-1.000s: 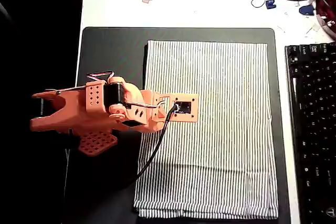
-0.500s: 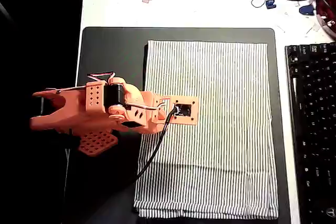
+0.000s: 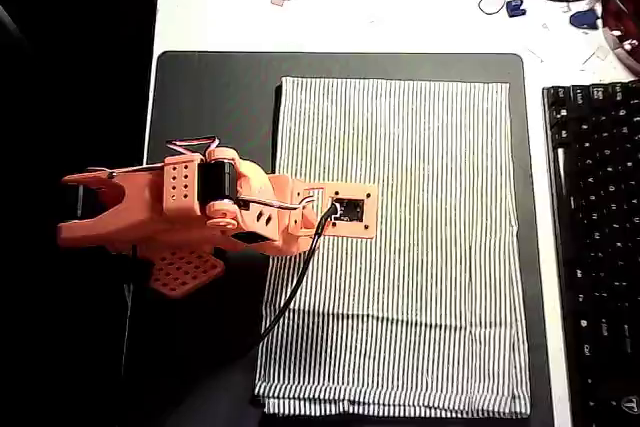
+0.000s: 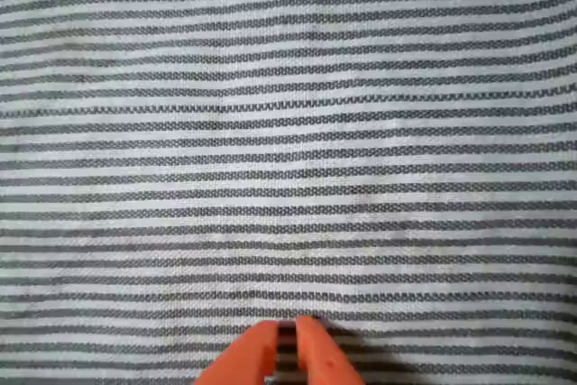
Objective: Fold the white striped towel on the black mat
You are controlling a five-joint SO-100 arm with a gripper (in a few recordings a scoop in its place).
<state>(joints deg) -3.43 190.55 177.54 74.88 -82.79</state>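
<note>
Looking down from overhead, we see the white striped towel (image 3: 400,247) lying flat on the right part of the black mat (image 3: 210,107), while in the wrist view our orange gripper (image 4: 287,335) sits low over the cloth, its two fingertips (image 4: 315,349) pressed together and holding nothing.

The arm (image 3: 180,217) is all orange printed plastic, chunky rounded shells with a forked end on the left in the overhead view. Two flat parts have grids of small holes. There's a black motor block in the middle, thin red and white wires looped on top, and a black cable trailing down. The wrist camera sits in a square orange plate. The gripper (image 4: 287,335) has two pointed orange tips.
</note>
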